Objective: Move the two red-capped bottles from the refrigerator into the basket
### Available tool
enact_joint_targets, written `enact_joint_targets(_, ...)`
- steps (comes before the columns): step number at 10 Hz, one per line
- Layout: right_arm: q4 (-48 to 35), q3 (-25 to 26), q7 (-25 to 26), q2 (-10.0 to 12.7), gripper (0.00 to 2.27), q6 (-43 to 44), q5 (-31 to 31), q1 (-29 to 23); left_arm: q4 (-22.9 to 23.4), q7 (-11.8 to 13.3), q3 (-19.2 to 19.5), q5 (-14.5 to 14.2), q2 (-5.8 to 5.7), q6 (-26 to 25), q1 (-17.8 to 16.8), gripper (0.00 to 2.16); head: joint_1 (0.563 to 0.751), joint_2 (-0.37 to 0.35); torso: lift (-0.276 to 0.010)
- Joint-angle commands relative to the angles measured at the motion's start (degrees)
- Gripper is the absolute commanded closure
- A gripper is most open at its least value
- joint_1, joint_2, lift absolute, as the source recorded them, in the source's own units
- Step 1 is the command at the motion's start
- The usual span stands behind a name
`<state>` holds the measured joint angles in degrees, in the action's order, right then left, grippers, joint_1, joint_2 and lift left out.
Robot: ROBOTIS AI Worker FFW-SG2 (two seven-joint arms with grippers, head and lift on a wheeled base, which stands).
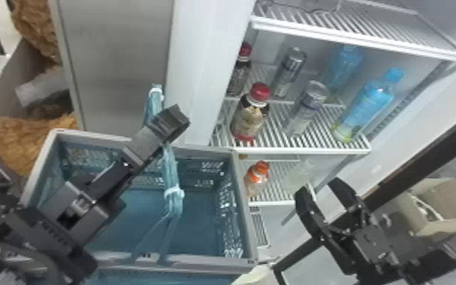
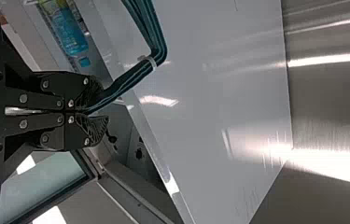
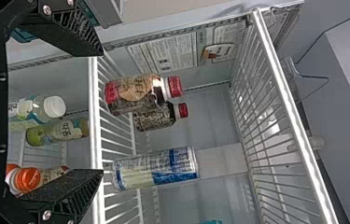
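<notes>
Pick phase, bottle one. Front red-capped bottle (image 1: 250,117) is by the front edge of the middle shelf (image 1: 314,151), left end; rear red-capped bottle (image 1: 241,74) behind it. Left gripper (image 2: 98,107) clamped on the handle (image 2: 133,77), basket (image 1: 244,204) left of and below that shelf. Right gripper (image 1: 317,188) open, empty, below its front edge. Next I'd raise it and straddle the front bottle.
</notes>
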<state>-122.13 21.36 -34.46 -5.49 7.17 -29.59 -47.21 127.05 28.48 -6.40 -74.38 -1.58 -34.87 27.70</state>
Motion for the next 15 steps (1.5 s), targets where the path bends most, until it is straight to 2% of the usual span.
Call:
enact_joint_targets(1,0.0,0.01,0.01,-0.05,0.11,0.0,-0.12,-0.03,0.0,0.0,0.0,0.0,0.0,-0.01,0.0,1.2,0.695,-0.35,0.0)
enact_joint_targets(7,-0.28,-0.33,0.1,-0.23,0.11,0.0,-0.23,0.25,0.0,-0.09,0.0,0.0,0.0,-0.15,0.14,1.2,0.695,-0.35,0.0)
enact_joint_targets(10,0.84,-0.11,0.36,1.71,0.11,0.0,0.91,3.62,0.0,-0.09,0.0,-0.12,0.0,-0.15,0.14,1.2,0.695,-0.35,0.0)
enact_joint_targets(12,0.7,-0.33,1.5,2.15,0.11,-0.42,3.19,5.31,0.0,-0.09,0.0,-0.12,0.0,-0.15,0.14,1.2,0.695,-0.35,0.0)
enact_joint_targets(15,-0.56,-1.13,2.21,2.68,0.11,-5.9,6.16,9.53,0.0,-0.09,0.0,-0.12,0.0,-0.15,0.14,1.2,0.695,-0.35,0.0)
